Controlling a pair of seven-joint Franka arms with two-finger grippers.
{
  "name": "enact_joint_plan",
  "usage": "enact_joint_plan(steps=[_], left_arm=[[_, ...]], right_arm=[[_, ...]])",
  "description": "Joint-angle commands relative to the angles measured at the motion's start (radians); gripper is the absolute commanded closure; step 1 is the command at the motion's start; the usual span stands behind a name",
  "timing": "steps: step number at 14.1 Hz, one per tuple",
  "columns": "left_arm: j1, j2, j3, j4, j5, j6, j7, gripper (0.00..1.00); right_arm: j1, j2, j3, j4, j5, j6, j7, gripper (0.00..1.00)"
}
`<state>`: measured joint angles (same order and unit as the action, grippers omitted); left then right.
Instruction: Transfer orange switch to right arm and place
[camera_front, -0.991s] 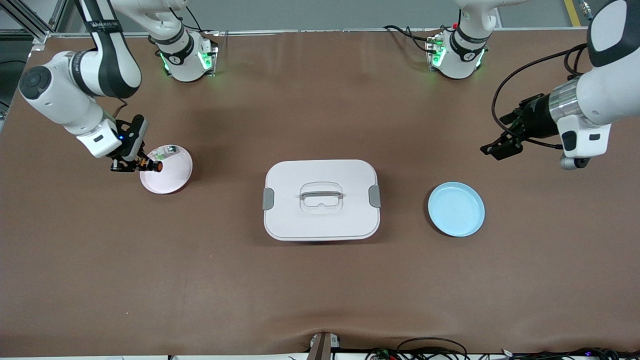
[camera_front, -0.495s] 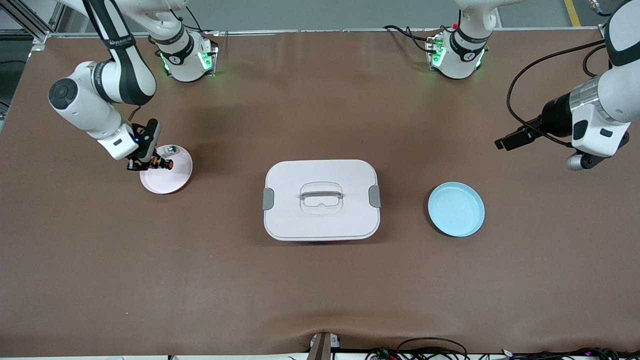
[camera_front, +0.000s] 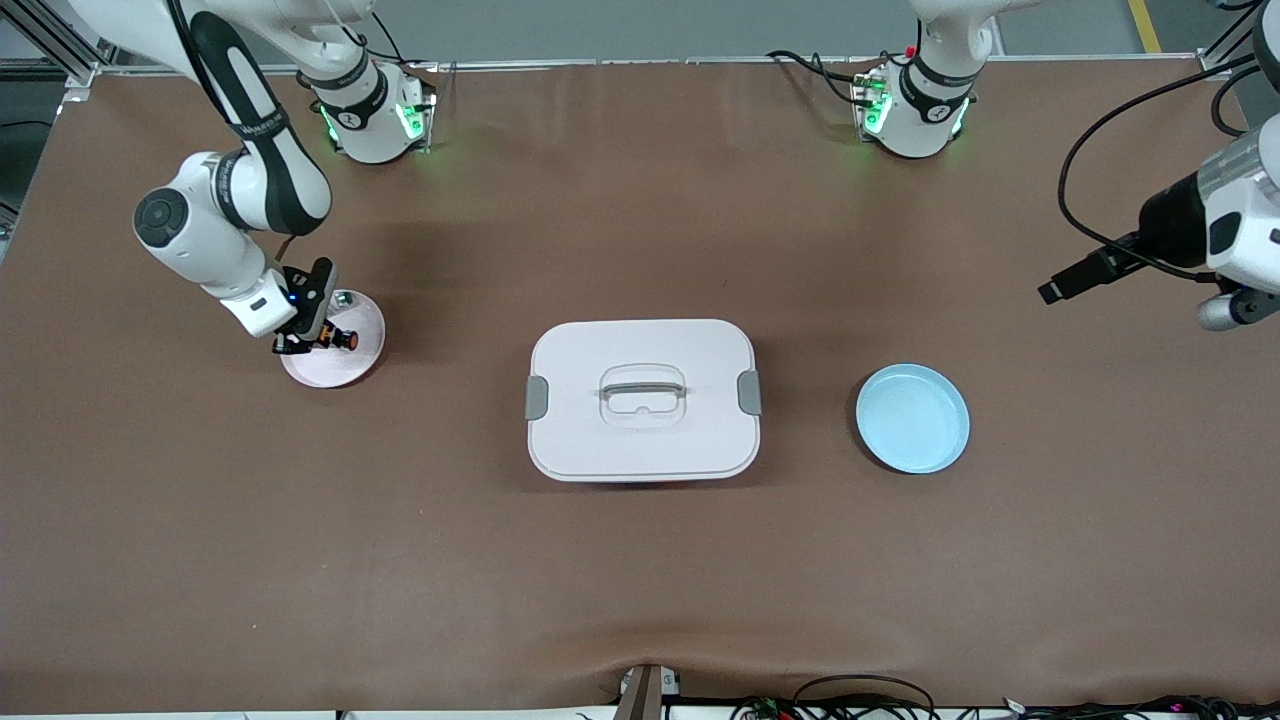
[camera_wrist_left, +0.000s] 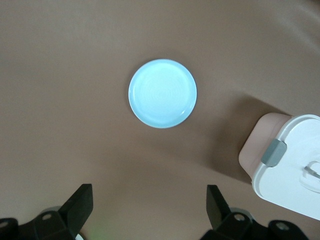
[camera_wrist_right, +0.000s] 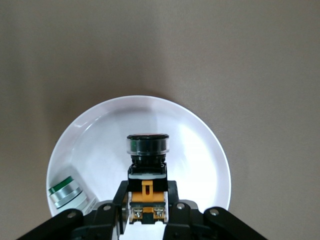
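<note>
Gripping cylindrical orange switch (camera_wrist_right: 146, 170), right gripper (camera_wrist_right: 146, 210) over round glossy plate (camera_wrist_right: 200, 150).

a brown-covered table (camera_front: 640, 600) fills the view; grey floor lies past its edge by the bases.

Two white jointed arms with black bands at the joints; right arm (camera_front: 230, 190) carries a black strap with white lettering and a dark round joint cap. Left arm (camera_front: 1235, 215) has a silver wrist band, black cable loops. Both bases glow green; grippers black: right gripper (camera_front: 300, 335), left gripper (camera_front: 1075, 280).
</note>
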<state>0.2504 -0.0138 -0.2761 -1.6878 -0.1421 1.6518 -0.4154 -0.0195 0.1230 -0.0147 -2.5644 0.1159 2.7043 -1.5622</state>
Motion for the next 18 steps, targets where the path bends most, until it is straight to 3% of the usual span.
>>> enact_joint_plan(steps=[1, 10, 11, 12, 16, 18], left_arm=[[0.009, -0.044, -0.009, -0.018, 0.050, 0.046, 0.107, 0.00], [0.012, -0.097, -0.009, -0.075, 0.049, 0.051, 0.298, 0.00], [0.012, -0.104, -0.009, -0.088, 0.050, 0.052, 0.308, 0.00], [0.012, -0.116, -0.009, -0.104, 0.049, 0.062, 0.314, 0.00], [0.012, -0.124, -0.008, -0.113, 0.047, 0.071, 0.334, 0.00], [0.010, -0.115, -0.006, -0.109, 0.047, 0.071, 0.362, 0.00]], right_arm=[[-0.020, 0.020, 0.016, 0.001, 0.019, 0.025, -0.025, 1.00], [-0.025, 0.067, 0.015, 0.009, 0.019, 0.040, -0.016, 1.00], [-0.025, 0.072, 0.015, 0.015, 0.019, 0.038, -0.013, 0.41], [-0.028, 0.072, 0.016, 0.023, 0.019, 0.031, -0.012, 0.00], [-0.028, 0.069, 0.018, 0.053, 0.021, 0.014, -0.010, 0.00], [-0.033, 0.063, 0.016, 0.128, 0.033, -0.104, -0.010, 0.00]])
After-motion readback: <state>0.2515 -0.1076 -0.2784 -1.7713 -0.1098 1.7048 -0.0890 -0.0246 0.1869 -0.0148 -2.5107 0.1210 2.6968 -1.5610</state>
